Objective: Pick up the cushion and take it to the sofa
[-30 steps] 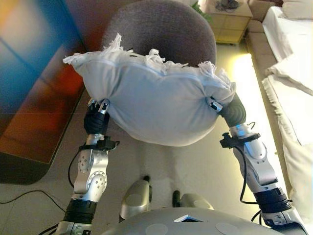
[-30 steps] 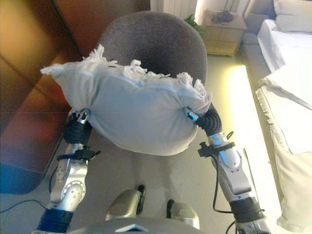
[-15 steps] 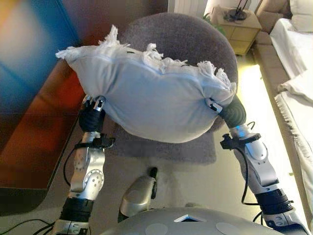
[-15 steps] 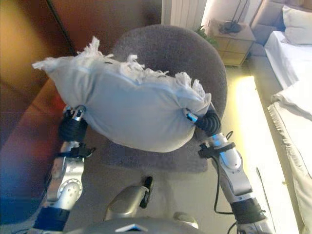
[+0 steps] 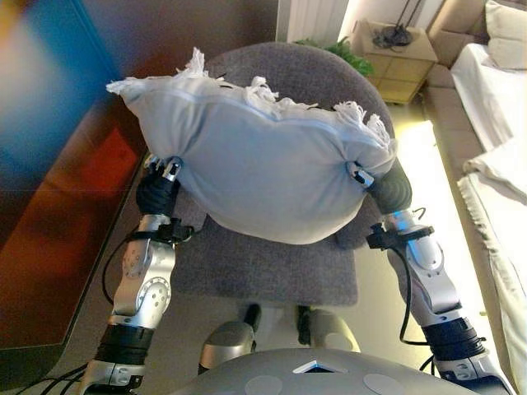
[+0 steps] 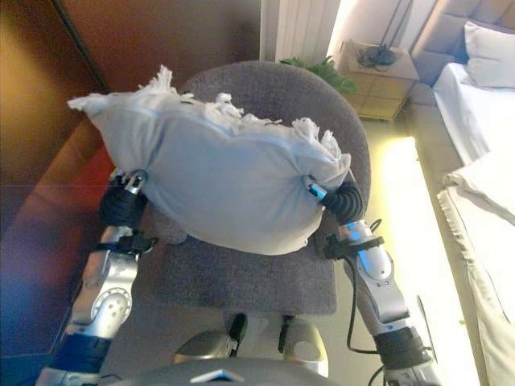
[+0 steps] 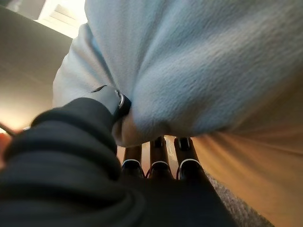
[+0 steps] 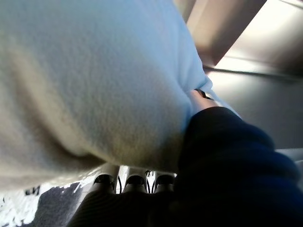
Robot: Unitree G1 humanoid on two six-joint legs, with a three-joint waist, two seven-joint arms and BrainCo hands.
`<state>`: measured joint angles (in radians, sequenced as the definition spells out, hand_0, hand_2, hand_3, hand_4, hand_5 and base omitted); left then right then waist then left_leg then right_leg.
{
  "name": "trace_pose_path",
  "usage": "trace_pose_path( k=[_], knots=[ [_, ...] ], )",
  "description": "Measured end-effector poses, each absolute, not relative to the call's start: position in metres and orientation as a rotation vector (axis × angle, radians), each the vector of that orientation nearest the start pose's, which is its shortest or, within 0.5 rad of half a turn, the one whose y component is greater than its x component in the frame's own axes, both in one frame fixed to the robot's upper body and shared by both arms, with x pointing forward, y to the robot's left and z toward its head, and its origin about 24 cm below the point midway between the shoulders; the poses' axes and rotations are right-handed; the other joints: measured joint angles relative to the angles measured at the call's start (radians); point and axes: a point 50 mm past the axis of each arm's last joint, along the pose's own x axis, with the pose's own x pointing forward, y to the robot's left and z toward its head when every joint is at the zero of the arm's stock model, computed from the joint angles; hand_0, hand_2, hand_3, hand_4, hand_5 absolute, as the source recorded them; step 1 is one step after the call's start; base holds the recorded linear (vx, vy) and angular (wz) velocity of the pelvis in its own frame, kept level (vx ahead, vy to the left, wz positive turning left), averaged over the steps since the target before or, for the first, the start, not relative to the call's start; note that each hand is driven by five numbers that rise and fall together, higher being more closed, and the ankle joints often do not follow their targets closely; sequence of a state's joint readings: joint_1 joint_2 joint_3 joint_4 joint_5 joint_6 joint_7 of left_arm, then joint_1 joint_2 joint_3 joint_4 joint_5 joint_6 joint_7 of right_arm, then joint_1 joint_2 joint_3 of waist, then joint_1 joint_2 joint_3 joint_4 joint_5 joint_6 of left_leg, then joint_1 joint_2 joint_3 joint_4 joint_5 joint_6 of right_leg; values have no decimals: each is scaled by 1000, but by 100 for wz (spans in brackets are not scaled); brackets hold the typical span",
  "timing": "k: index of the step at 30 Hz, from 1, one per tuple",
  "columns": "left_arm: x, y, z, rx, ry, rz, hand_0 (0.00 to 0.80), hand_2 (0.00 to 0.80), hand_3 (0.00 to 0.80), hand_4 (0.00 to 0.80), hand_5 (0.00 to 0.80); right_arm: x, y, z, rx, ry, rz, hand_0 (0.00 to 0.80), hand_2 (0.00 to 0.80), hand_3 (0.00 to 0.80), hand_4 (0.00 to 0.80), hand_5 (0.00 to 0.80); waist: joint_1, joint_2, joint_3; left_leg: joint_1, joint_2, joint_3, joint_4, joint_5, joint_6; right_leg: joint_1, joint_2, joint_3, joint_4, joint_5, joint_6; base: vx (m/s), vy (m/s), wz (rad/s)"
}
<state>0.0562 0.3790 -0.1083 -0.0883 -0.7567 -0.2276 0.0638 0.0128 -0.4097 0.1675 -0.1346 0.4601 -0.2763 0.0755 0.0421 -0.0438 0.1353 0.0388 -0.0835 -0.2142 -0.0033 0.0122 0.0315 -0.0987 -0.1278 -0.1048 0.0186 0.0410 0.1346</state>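
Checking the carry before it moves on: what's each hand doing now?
Left hand: holding the cushion's left end, fingers under the cushion.
Right hand: holding the right end, same.

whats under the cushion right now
Below the held cushion is the grey chair seat. The left hand and right hand support its ends; their fingers are under the fabric.

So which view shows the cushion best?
The left eye view: the whole cushion, fringe included, shows between the left hand and right hand. The right eye view nearly matches; wrist views show only parts of it close up.
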Motion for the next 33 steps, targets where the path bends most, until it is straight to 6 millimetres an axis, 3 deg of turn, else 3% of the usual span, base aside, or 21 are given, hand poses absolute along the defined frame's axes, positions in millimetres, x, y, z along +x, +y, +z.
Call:
trace_pose_path(
  k=[1, 5, 10, 14, 15, 19, 26, 29, 33],
  knots=[
    [239, 201, 70, -406, -162, 4, 800, 800, 800, 800, 800, 244, -176, 91, 77, -287, 261, 800, 800, 800, 800, 800, 1, 18, -8, 7, 47, 43, -5, -18, -26, 33, 31, -25, -39, 1, -2, 190, -146, 22],
    [238, 200, 65, -385, -127, 26, 800, 800, 800, 800, 800, 247, -177, 86, 69, -237, 252, 800, 800, 800, 800, 800, 3, 38, -20, 32, 114, 109, 1, -32, -73, 77, 92, -40, -88, 1, -3, 156, -130, 5],
    [239, 195, 43, -397, -30, 57, 800, 800, 800, 800, 800, 251, -179, 72, 60, -159, 229, 800, 800, 800, 800, 800, 0, 30, -19, -61, 85, 141, 201, -45, -102, 107, 72, -44, -97, -26, -47, 71, -63, 2],
    [248, 182, 24, -422, 54, 68, 800, 800, 800, 800, 800, 261, -187, 59, 23, -88, 170, 800, 800, 800, 800, 800, 0, 91, -31, -69, 120, 157, 103, -37, -89, 94, 114, -67, -91, -40, -61, 81, 30, 13],
    [250, 181, 23, -417, 65, 71, 800, 800, 800, 800, 800, 264, -188, 55, 22, -65, 155, 800, 800, 800, 800, 800, 0, 88, -28, -67, 124, 158, 76, -41, -72, 88, 116, -67, -88, -39, -63, 162, 65, 0],
    [251, 179, 15, -366, 134, 96, 800, 800, 800, 800, 800, 264, -186, 41, 49, 15, 123, 800, 800, 800, 800, 800, -3, 77, -28, -18, 112, 177, -28, 5, -53, 79, 101, -60, -83, -38, -67, 189, 41, -4],
    [261, 179, -4, -318, 230, 132, 800, 800, 800, 800, 800, 265, -180, 13, 100, 141, 96, 800, 800, 800, 800, 800, -4, 78, -30, 17, 110, 189, -68, 28, -53, 102, 101, -55, -108, -35, -60, 27, 3, -3],
    [279, 171, -8, -279, 273, 148, 800, 800, 800, 800, 800, 286, -184, 2, 92, 229, 30, 800, 800, 800, 800, 800, -3, 79, -31, -45, 106, 189, -40, 28, -55, 52, 98, -55, -106, -23, -53, -243, 24, 0],
    [306, 161, 1, -230, 273, 164, 800, 800, 800, 800, 800, 320, -183, 20, 58, 214, -26, 800, 800, 800, 800, 800, -8, 83, -28, -142, 101, 194, -37, 53, -56, -45, 93, -53, -106, 6, -61, -210, 31, -3]
  ],
)
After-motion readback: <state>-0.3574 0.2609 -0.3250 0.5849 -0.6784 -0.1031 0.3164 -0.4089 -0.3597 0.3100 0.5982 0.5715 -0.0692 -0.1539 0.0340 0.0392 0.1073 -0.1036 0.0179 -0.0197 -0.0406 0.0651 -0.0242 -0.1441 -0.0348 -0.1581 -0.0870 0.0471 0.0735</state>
